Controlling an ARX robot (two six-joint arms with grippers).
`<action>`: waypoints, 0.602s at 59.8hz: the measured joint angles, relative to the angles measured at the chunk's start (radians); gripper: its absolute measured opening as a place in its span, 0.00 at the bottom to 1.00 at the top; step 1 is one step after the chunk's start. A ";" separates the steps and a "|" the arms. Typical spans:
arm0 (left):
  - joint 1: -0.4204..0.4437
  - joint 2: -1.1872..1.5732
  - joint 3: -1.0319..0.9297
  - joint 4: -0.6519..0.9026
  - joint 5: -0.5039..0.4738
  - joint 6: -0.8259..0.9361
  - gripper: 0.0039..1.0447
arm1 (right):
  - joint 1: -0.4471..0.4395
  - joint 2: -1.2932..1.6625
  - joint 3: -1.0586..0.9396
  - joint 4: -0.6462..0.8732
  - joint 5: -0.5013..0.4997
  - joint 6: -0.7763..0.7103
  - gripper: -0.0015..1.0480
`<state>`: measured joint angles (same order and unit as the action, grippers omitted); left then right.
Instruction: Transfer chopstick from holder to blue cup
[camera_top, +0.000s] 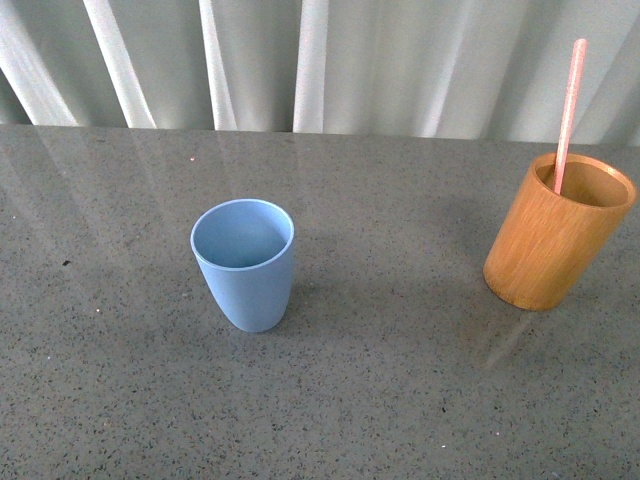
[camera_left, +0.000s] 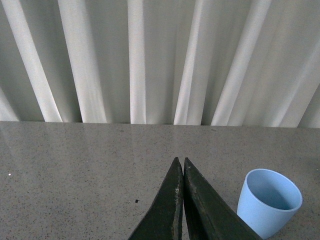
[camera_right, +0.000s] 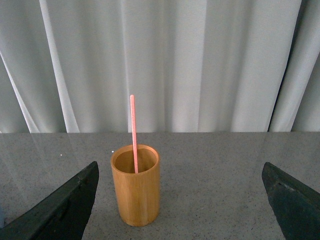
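Observation:
A pale-pink chopstick (camera_top: 569, 112) stands upright in the orange-brown wooden holder (camera_top: 556, 236) at the right of the table, sticking out well above its rim. The light-blue cup (camera_top: 245, 263) stands empty near the middle. Neither arm shows in the front view. In the right wrist view the holder (camera_right: 136, 185) with the chopstick (camera_right: 133, 132) lies ahead of my open right gripper (camera_right: 180, 172), nearer one dark finger (camera_right: 62, 207). My left gripper (camera_left: 180, 161) is shut on nothing, with the blue cup (camera_left: 268, 201) just beside its fingers.
The grey speckled table (camera_top: 400, 380) stretches around both containers. White pleated curtains (camera_top: 330, 60) hang behind the table's far edge.

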<state>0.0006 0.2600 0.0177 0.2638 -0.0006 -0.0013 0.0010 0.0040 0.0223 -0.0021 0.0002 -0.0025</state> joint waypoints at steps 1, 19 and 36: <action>0.000 -0.006 0.000 -0.006 0.000 0.000 0.03 | 0.000 0.000 0.000 0.000 0.000 0.000 0.90; 0.000 -0.118 0.000 -0.120 0.000 0.000 0.03 | 0.000 0.000 0.000 0.000 0.000 0.000 0.90; 0.000 -0.256 0.000 -0.262 0.000 0.000 0.03 | 0.000 0.000 0.000 0.000 0.000 0.000 0.90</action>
<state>0.0006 0.0040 0.0181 0.0021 -0.0002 -0.0013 0.0010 0.0040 0.0223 -0.0021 0.0006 -0.0021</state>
